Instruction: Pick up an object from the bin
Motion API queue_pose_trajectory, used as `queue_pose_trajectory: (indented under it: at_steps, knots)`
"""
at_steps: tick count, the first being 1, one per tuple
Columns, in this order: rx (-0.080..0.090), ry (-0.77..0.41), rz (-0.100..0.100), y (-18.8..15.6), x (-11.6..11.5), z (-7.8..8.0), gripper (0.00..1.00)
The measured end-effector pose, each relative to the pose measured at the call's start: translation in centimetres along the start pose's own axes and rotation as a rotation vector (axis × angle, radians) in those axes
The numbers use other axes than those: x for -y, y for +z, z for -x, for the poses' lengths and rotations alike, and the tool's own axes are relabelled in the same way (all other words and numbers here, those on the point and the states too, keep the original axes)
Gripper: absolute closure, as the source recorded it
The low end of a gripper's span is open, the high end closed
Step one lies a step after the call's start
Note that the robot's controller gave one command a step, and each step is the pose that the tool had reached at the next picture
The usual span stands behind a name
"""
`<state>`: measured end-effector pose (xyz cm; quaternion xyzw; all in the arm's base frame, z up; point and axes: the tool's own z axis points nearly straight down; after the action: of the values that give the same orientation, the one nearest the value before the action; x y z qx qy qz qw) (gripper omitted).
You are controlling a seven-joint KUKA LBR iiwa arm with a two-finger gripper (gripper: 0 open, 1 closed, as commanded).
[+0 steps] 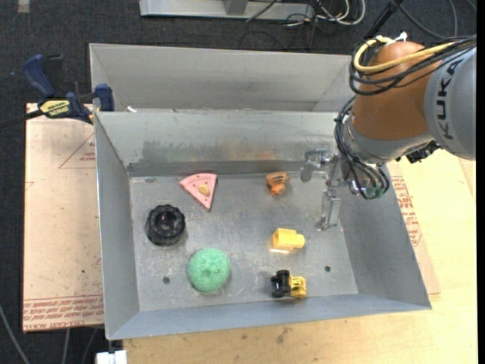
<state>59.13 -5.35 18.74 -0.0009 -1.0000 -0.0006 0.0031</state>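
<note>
the gripper (329,215) hangs at the right side of the bin (250,275), just right of a yellow block (288,240); open or closed, i cannot tell. probably the approach step: next it must shift left over the block.

The arm (455,105) runs off the right edge, and its orange cover (386,97) hides the bin's (227,82) back right corner. The small orange thing (277,183) by the back wall is too small to identify.

Small yellow block (288,240) lying flat, right of centre in bin (242,222). Small orange piece (277,183) behind it, near back wall, apart.
</note>
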Motion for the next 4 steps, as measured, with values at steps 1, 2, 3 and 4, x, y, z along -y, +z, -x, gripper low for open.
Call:
queue_pose_trajectory:
  at_steps: [1, 2, 3, 4]
  knots:
    - [0.008, -0.001, -0.001, -0.5, 0.0, 0.2, 0.0]
    - [0.016, -0.049, -0.002, 3.0, -0.8, -2.1, 0.0]
    - [0.007, -0.005, 0.0, 7.1, -1.9, -3.0, 0.0]
    - [0.006, 0.002, 0.001, 9.1, -1.9, -2.9, 0.0]
